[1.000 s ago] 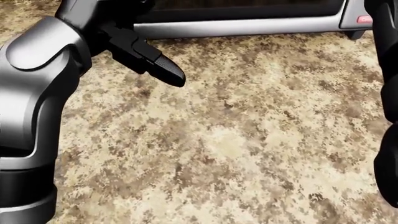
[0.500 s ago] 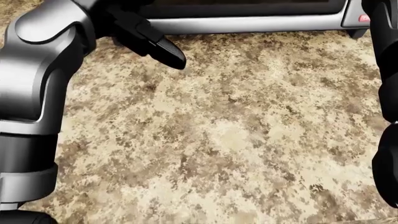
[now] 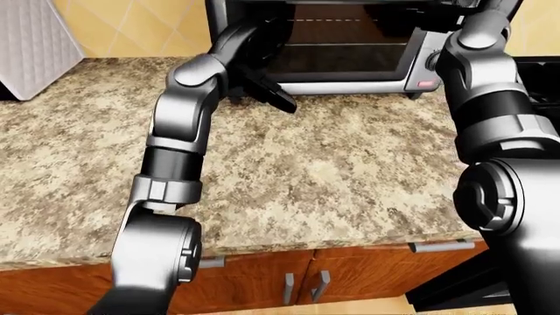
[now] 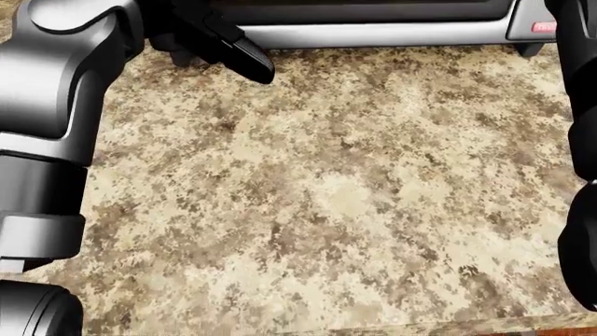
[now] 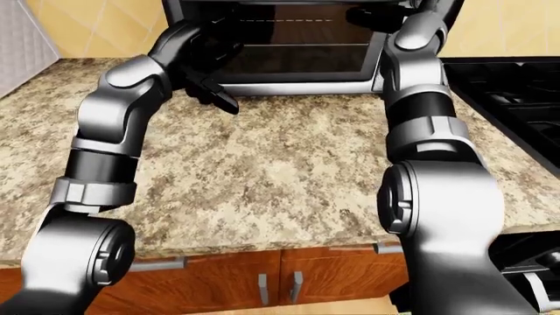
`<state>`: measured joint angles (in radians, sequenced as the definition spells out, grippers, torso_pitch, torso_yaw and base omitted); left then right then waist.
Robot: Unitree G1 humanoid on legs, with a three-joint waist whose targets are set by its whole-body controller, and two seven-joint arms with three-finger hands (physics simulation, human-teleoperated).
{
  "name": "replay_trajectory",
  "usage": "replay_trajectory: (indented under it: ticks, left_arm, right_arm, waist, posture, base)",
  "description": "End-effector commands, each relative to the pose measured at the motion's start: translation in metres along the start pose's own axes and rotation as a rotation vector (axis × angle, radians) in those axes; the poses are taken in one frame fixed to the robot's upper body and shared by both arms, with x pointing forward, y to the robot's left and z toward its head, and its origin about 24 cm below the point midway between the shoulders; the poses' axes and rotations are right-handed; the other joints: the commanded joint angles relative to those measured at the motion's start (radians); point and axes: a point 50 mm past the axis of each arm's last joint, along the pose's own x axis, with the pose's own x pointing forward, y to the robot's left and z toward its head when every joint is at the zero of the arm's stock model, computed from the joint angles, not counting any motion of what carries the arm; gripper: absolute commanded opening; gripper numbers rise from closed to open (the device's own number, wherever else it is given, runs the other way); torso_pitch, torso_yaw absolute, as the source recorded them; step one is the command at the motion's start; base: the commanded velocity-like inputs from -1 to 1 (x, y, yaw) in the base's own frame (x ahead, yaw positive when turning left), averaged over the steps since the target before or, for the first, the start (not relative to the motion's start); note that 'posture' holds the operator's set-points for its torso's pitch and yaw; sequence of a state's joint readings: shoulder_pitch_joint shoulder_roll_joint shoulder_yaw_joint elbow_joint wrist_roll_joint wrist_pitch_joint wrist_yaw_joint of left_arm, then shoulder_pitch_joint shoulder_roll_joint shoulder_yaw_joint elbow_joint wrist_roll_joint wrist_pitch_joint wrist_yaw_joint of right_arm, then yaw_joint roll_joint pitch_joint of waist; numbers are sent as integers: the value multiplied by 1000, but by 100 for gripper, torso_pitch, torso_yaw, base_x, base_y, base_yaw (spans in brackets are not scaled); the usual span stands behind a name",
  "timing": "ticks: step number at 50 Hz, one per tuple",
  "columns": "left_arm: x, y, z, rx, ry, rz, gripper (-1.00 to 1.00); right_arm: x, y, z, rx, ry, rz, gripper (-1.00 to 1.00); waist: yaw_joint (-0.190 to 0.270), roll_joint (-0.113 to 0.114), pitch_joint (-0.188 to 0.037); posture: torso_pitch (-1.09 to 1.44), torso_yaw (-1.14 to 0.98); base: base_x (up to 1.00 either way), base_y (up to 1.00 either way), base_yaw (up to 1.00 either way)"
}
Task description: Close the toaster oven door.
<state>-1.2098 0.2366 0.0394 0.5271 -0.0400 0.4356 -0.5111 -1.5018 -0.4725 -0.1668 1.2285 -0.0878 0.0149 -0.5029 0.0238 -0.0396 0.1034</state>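
Note:
The toaster oven (image 3: 350, 62) stands on the granite counter (image 3: 333, 164) at the top of both eye views. Its glass door looks upright or nearly so. Its silver bottom strip (image 4: 373, 33) crosses the top of the head view. My left hand (image 3: 262, 88) is at the oven's lower left corner, open, with one black finger (image 4: 244, 57) pointing down to the right over the counter. My right hand (image 5: 378, 14) reaches up to the top of the door on the right. Its fingers are dark against the oven and partly cut off.
A white ribbed appliance (image 3: 35, 46) stands at the counter's upper left. A black stove (image 5: 507, 85) adjoins the counter on the right. Wooden cabinet doors (image 3: 262, 282) with metal handles run below the counter edge. Yellow tiles back the wall.
My left arm and hand have moved up the head view, closer to the oven's lower left corner. The oven strip has shifted slightly up. The right arm stays at the right edge.

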Motion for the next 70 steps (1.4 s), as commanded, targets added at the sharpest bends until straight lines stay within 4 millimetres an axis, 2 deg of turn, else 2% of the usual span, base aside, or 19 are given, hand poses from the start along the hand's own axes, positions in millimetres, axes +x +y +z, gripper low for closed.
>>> replay_trajectory:
  ticks: [1, 19, 30, 54, 70]
  left_arm:
    - [-10, 12, 51, 99, -212, 80, 100]
    - [3, 21, 48, 132, -184, 74, 100]
    - [13, 26, 42, 148, -157, 77, 100]
    - [21, 22, 52, 189, -153, 61, 100]
    - [27, 19, 50, 223, -126, 74, 100]
  right_arm:
    - [4, -9, 54, 135, -187, -39, 100]
    - [5, -11, 55, 138, -186, -43, 100]
    - [5, -12, 53, 136, -183, -47, 100]
    - [6, -13, 53, 138, -181, -49, 100]
    - [6, -16, 49, 137, -176, -55, 100]
  waist:
    - [7, -10, -60]
    - [2, -27, -68]
    - [3, -29, -72]
    - [0, -30, -78]
    - [1, -33, -80]
  posture:
    - [0, 0]
    - [0, 0]
    - [0, 0]
    - [0, 0]
    - [0, 0]
  base:
    - [0, 0, 0]
    - [0, 0, 0]
    - [0, 0, 0]
    - [0, 0, 0]
    - [0, 0, 0]
